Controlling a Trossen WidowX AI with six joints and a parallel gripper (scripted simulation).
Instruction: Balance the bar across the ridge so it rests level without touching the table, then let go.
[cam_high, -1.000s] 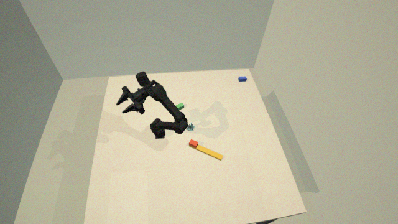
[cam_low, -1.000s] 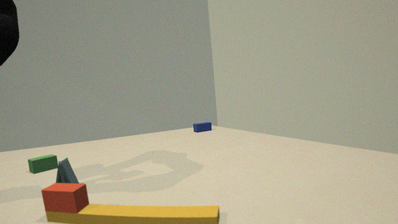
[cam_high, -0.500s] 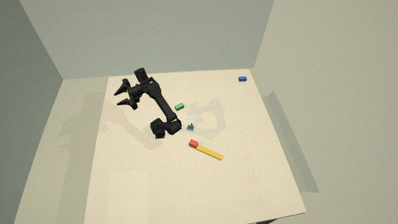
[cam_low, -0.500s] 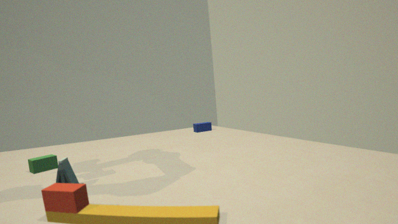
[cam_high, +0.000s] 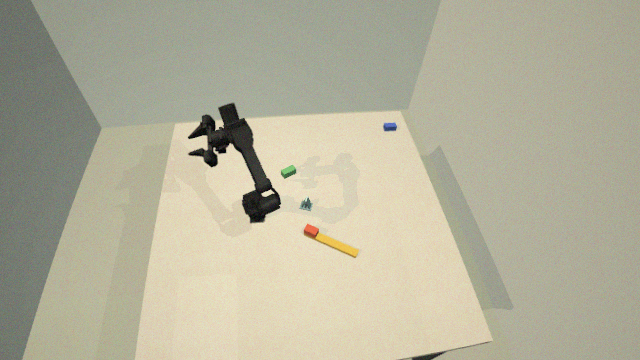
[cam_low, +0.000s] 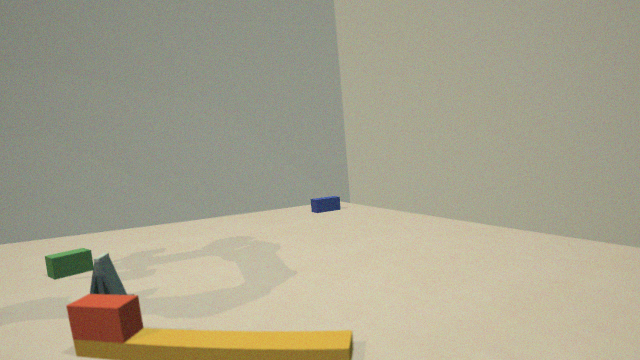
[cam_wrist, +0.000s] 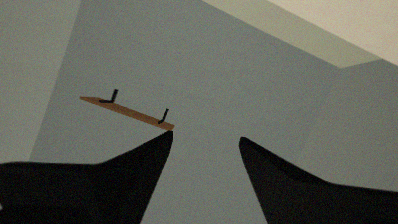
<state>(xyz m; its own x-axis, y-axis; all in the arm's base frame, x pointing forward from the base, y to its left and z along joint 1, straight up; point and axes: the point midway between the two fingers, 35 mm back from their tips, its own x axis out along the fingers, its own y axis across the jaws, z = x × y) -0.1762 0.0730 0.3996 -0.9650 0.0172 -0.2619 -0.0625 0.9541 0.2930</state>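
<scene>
As seen from the top, one yellow bar (cam_high: 337, 245) (cam_low: 240, 340), long, flat and smooth, lies on the pale, faintly speckled table (cam_high: 300, 300) (cam_low: 450, 290), apart from the ridge. One red block (cam_high: 311, 230) (cam_low: 104, 317) sits on one end of it. One small grey-teal ridge (cam_high: 306, 204) (cam_low: 106, 275), pointed on top, stands near that end. Two further blocks, one green (cam_high: 288, 171) (cam_low: 69, 263) and one blue (cam_high: 390, 127) (cam_low: 325, 204); the blue is near a far corner. One black jointed arm (cam_high: 255, 165); its gripper (cam_high: 194, 144) (cam_wrist: 206, 138) has two tapered fingers, parted, well away from the bar.

Exterior: three box-shaped blocks counted, matte and sharp-edged. Red rests on the bar's left end; the ridge shows sloping sides behind it. No arm in frame, only shadow.

Wrist: two dark, tapering fingers, open, nothing between them. One brown board (cam_wrist: 135, 114), thin, wood-coloured, carries two black L-shaped brackets (cam_wrist: 115, 96).
</scene>
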